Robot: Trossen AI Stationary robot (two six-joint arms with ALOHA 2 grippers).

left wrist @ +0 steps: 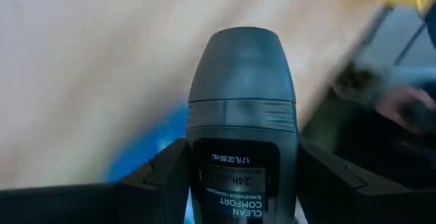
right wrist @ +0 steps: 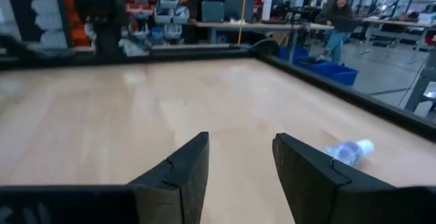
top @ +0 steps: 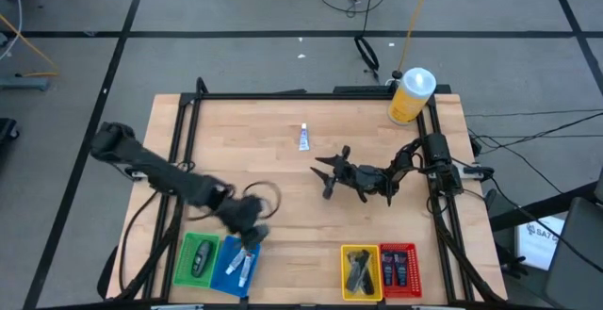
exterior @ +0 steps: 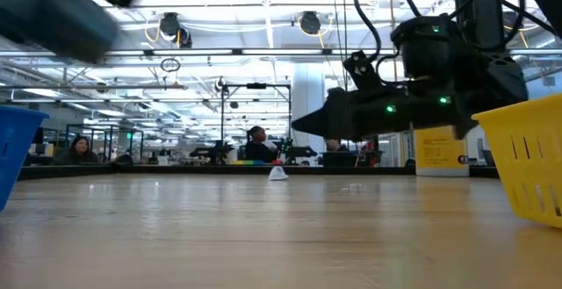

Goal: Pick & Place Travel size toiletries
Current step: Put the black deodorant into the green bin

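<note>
While my left jaws (left wrist: 238, 183) clamp a rigid, smooth, dark grey bottle (left wrist: 240, 108) at its flat sides, my right jaws (right wrist: 240, 173) hover apart.

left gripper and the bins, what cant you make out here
- High view: left gripper is motion-blurred over the blue bin; what it holds is unclear there.
- Left wrist view: the grey roll-on bottle hides the surface beneath it.
- High view: items in the yellow bin and red bin are too small to identify.
</note>
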